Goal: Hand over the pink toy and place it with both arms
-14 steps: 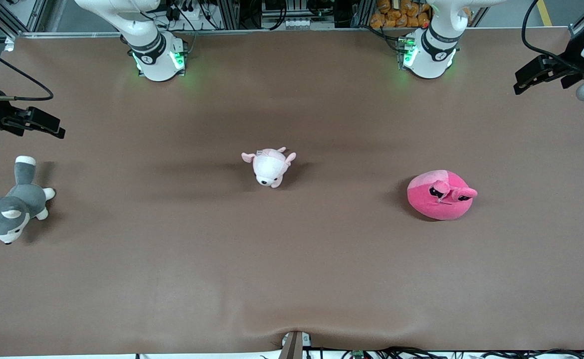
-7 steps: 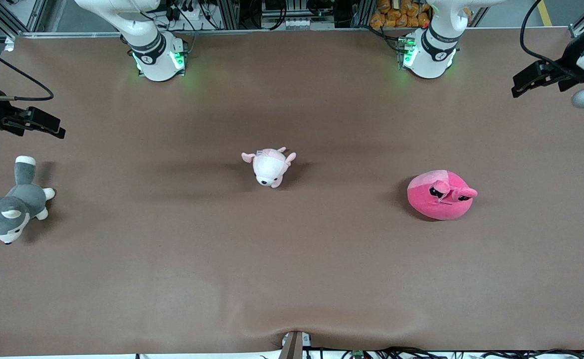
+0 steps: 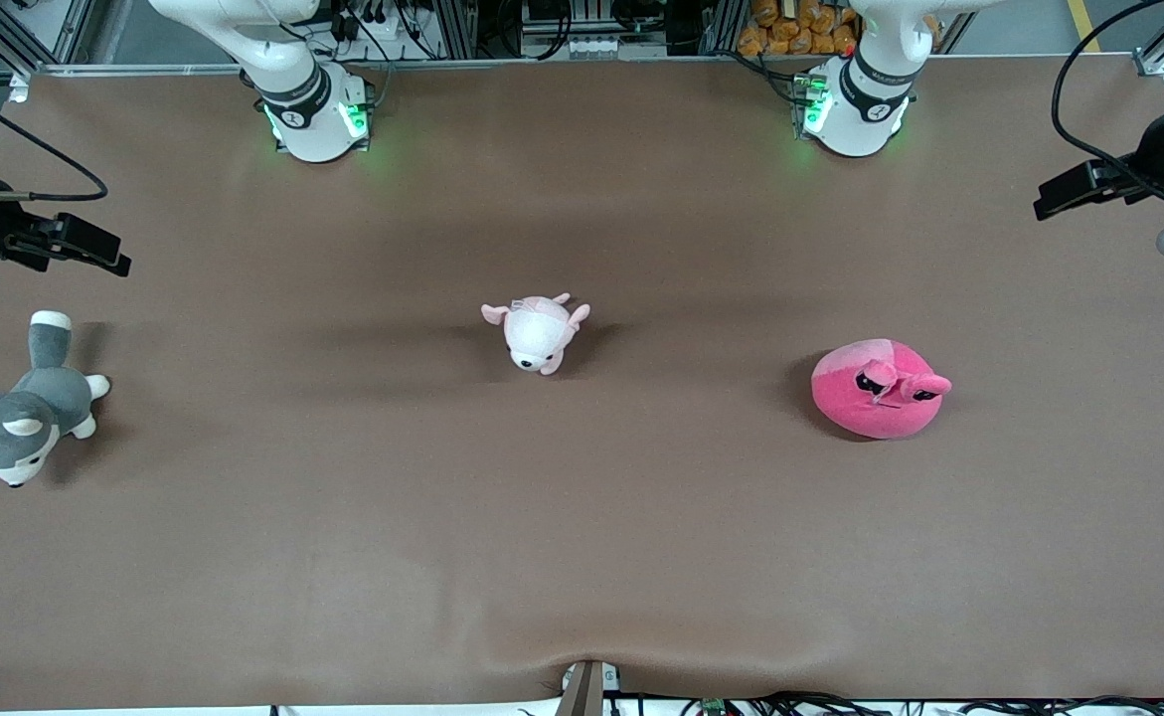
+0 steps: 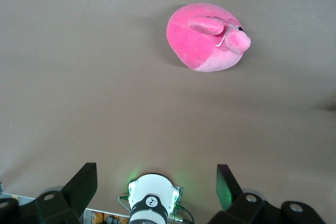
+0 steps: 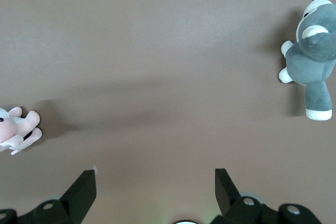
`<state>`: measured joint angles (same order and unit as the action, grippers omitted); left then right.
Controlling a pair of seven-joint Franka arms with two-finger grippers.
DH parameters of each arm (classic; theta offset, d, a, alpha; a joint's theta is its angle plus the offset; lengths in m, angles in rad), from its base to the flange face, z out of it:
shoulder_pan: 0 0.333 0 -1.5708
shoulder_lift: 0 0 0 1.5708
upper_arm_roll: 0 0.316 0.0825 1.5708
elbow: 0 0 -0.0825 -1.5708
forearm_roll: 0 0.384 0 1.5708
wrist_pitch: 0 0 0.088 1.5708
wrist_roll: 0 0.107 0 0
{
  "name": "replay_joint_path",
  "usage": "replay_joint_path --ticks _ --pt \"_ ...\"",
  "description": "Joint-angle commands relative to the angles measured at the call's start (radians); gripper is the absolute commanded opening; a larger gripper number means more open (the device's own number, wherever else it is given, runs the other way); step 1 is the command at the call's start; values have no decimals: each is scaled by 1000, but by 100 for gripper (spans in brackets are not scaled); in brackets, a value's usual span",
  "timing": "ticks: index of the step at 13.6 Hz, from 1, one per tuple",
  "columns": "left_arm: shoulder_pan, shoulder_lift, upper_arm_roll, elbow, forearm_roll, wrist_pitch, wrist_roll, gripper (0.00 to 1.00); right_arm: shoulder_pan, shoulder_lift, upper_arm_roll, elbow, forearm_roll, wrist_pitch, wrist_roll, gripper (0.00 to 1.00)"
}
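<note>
Pink toy (image 3: pixel 878 389): flat on the table (image 3: pixel 582 517), untouched, at the left arm's end.
Left hand (image 3: pixel 1088 189): fingers spread, empty, up over the table edge, clearly the closer one.
Right hand (image 3: pixel 70 249): released, empty, waiting above the husky plush (image 3: pixel 25 418).
Between: pale plush (image 3: pixel 539 333) mid-table.

The pale pink plush (image 5: pixel 16 129) is cut off by the right wrist view's edge.
</note>
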<state>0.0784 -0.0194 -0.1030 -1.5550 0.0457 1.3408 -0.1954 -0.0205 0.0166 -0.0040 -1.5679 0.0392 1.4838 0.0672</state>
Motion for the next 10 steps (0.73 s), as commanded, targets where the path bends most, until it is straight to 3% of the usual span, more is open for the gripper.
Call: replay_joint_path --ticks 1,5,8,10 --pt "18 -2 -4 -42 -15 53 5 100 -9 -6 10 -6 -15 0 -7 100" --pt "17 42 -6 -114 -20 213 -59 100 -9 -6 10 -6 -15 0 -7 100" --pt "14 104 -12 -114 -36 271 -217 100 -7 -6 10 -6 -15 0 -7 100" --pt "11 146 -12 -105 -107 284 -361 100 -7 -6 10 -6 -15 0 -7 100"
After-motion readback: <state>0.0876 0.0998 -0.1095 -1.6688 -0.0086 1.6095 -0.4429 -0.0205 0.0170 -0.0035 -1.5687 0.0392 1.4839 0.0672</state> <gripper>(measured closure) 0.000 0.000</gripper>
